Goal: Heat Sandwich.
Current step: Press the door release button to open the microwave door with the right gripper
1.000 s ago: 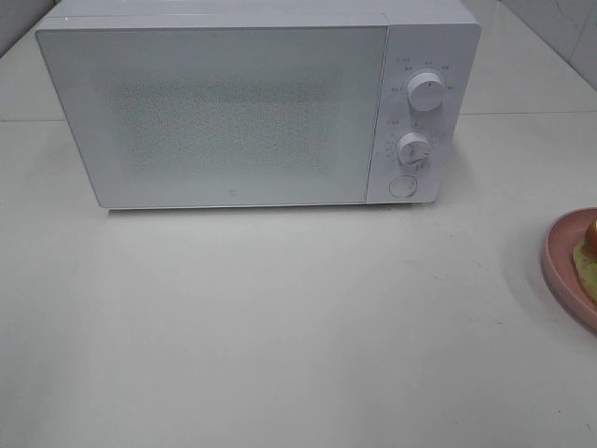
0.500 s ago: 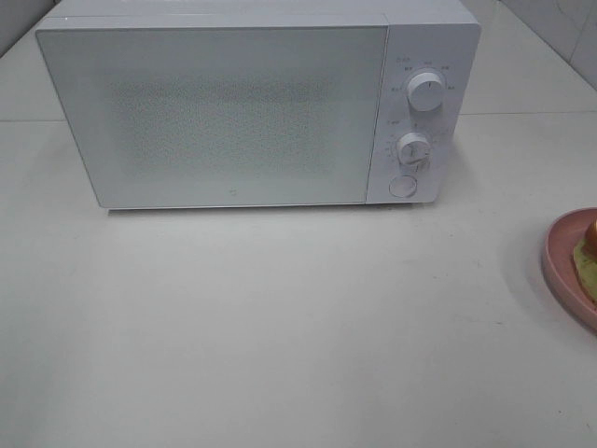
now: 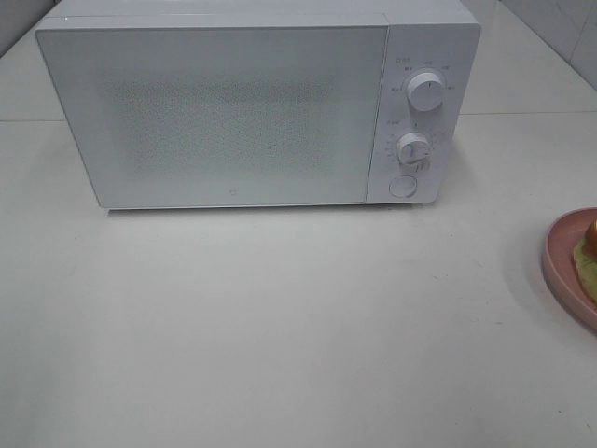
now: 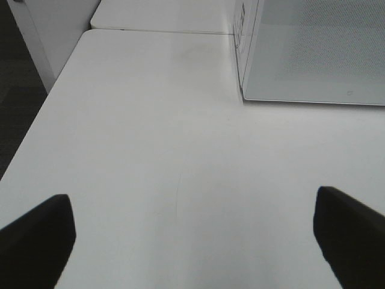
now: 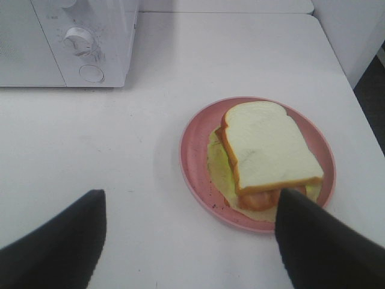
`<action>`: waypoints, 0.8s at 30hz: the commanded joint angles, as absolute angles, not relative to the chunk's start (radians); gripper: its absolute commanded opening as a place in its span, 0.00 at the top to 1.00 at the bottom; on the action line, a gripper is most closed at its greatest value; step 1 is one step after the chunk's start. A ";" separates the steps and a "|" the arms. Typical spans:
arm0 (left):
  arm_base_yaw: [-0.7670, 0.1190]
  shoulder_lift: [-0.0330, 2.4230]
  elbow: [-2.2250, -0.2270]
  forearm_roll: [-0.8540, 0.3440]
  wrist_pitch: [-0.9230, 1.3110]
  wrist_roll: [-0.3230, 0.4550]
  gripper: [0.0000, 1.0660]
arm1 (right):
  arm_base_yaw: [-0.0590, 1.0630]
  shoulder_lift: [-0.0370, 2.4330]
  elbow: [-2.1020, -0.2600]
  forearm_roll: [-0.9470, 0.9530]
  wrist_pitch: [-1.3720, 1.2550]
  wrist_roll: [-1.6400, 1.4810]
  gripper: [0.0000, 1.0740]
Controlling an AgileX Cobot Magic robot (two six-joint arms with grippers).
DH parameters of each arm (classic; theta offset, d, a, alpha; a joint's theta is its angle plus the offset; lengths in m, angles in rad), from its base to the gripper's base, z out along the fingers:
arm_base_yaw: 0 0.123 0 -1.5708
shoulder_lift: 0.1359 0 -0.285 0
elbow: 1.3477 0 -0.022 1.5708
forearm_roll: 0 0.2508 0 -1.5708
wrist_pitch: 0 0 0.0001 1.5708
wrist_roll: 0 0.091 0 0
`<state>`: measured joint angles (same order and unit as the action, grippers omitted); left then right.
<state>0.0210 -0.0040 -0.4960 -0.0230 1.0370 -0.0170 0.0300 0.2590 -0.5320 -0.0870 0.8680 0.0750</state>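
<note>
Right gripper [image 5: 190, 198] has its jaws spread wide and holds nothing; its left dark finger is over bare bench beside the plate, and its right one is at the near side of the sandwich [image 5: 267, 147]. One fingertip overlaps the sandwich's near corner in the right wrist view, and I cannot tell whether it touches. The sandwich is two slices of white bread with tan crust and an orange and yellow-green filling showing at the edges. It lies flat inside a round pink plate [image 5: 194, 150], set toward the side away from the microwave oven [image 3: 242, 112]. Nothing else is on the plate. The plate rests on the white bench [image 3: 280, 327], well apart from the oven, at the right edge of the high view, which cuts off part of it. The oven stands at the back of the bench with its door [image 3: 224, 117] shut, and two round dials [image 3: 426, 91] sit above a round button [image 3: 403, 186] on its right panel. Left gripper [image 4: 192, 198] is also wide open and empty, over bare bench near the oven's left front corner.
</note>
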 commanded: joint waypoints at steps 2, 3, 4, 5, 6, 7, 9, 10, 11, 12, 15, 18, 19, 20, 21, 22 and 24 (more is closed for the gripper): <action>0.023 -0.024 -0.495 -0.024 1.035 -0.020 0.05 | 0.026 0.336 -0.535 -0.081 0.770 0.067 0.29; 0.023 -0.024 -0.495 -0.024 1.035 -0.020 0.05 | 0.026 0.336 -0.535 -0.081 0.770 0.067 0.29; 0.023 -0.024 -0.495 -0.024 1.035 -0.020 0.05 | 0.026 0.375 -0.535 -0.080 0.733 0.067 0.29; 0.023 -0.024 -0.495 -0.024 1.035 -0.020 0.05 | 0.026 0.394 -0.535 -0.078 0.714 0.067 0.29; 0.023 -0.024 -0.495 -0.024 1.035 -0.020 0.05 | 0.026 0.413 -0.535 -0.077 0.696 0.067 0.29; 0.023 -0.024 -0.495 -0.024 1.035 -0.020 0.05 | 0.026 0.448 -0.535 -0.077 0.660 0.067 0.29; 0.023 -0.024 -0.495 -0.024 1.035 -0.020 0.05 | 0.026 0.468 -0.535 -0.077 0.643 0.067 0.29; 0.023 -0.024 -0.495 -0.024 1.035 -0.020 0.05 | 0.026 0.484 -0.535 -0.077 0.630 0.067 0.29; 0.023 -0.024 -0.495 -0.024 1.035 -0.020 0.05 | 0.026 0.503 -0.535 -0.077 0.612 0.067 0.29; 0.023 -0.024 -0.495 -0.024 1.035 -0.020 0.05 | 0.026 0.538 -0.535 -0.077 0.583 0.067 0.29; 0.023 -0.024 -0.495 -0.024 1.035 -0.020 0.05 | 0.026 0.576 -0.535 -0.077 0.554 0.067 0.29; 0.023 -0.024 -0.495 -0.024 1.035 -0.020 0.05 | 0.026 0.630 -0.531 -0.077 0.500 0.067 0.29; 0.023 -0.024 -0.495 -0.024 1.035 -0.020 0.05 | 0.026 0.648 -0.528 -0.077 0.478 0.067 0.29; 0.023 -0.024 -0.495 -0.024 1.035 -0.020 0.05 | 0.026 0.663 -0.524 -0.077 0.462 0.067 0.29; 0.023 -0.024 -0.495 -0.024 1.035 -0.020 0.05 | 0.026 0.681 -0.521 -0.077 0.441 0.067 0.29; 0.023 -0.024 -0.495 -0.024 1.035 -0.020 0.05 | 0.026 0.681 -0.521 -0.077 0.441 0.067 0.29; 0.023 -0.024 -0.495 -0.024 1.035 -0.020 0.05 | 0.026 0.735 -0.511 -0.077 0.380 0.067 0.29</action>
